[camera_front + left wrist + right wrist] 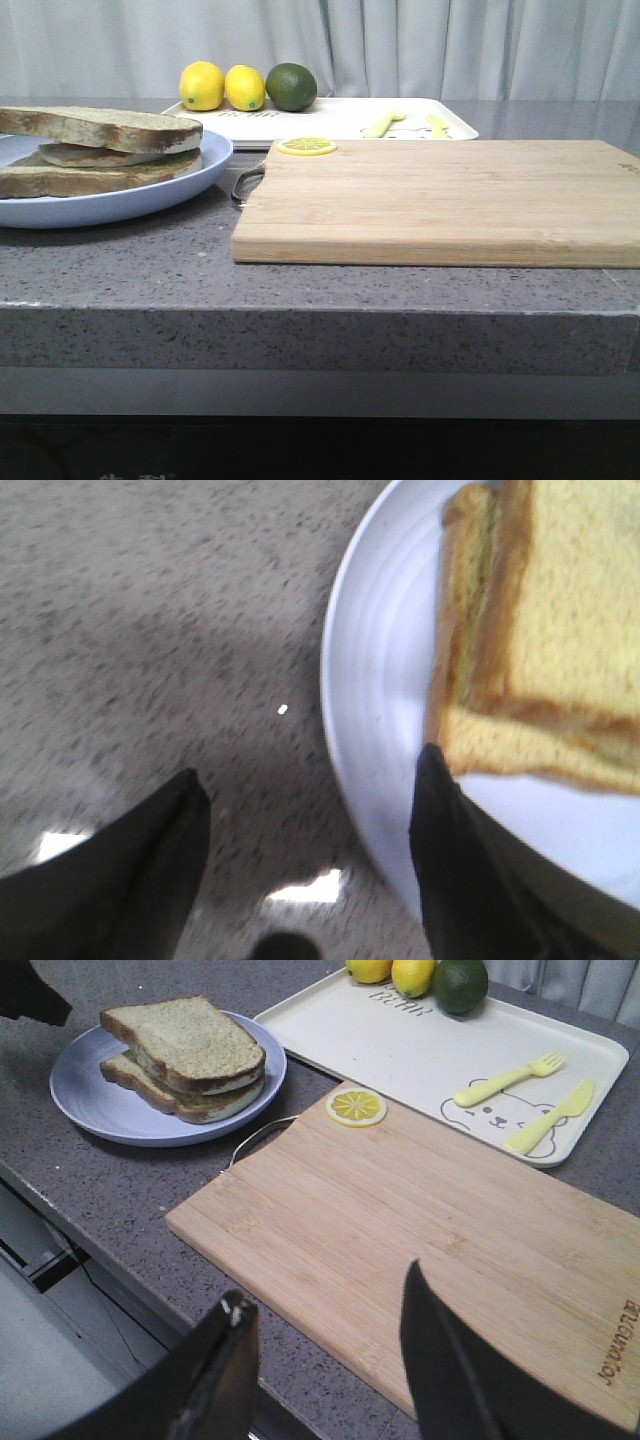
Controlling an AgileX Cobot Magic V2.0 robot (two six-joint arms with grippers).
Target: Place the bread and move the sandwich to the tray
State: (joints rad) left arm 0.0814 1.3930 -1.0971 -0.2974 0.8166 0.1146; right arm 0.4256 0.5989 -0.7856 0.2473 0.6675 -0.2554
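Note:
The sandwich (100,150) lies on a pale blue plate (150,195) at the left: two brown-crusted slices with egg between them. The bread is its top slice (110,128); no loose slice shows. The white tray (330,118) stands behind the board. My left gripper (310,763) is open and empty over the counter just beside the plate (380,680), near the sandwich's corner (540,630). My right gripper (326,1285) is open and empty above the counter's front edge, by the near edge of the board. From there I see the sandwich (185,1055) and the tray (400,1050). Neither gripper shows in the front view.
A wooden cutting board (440,200) fills the middle and right, with a lemon slice (306,146) at its back left corner. Two lemons (202,85) and a lime (291,87) sit at the tray's back left. A yellow fork (505,1078) and knife (550,1115) lie on its right side.

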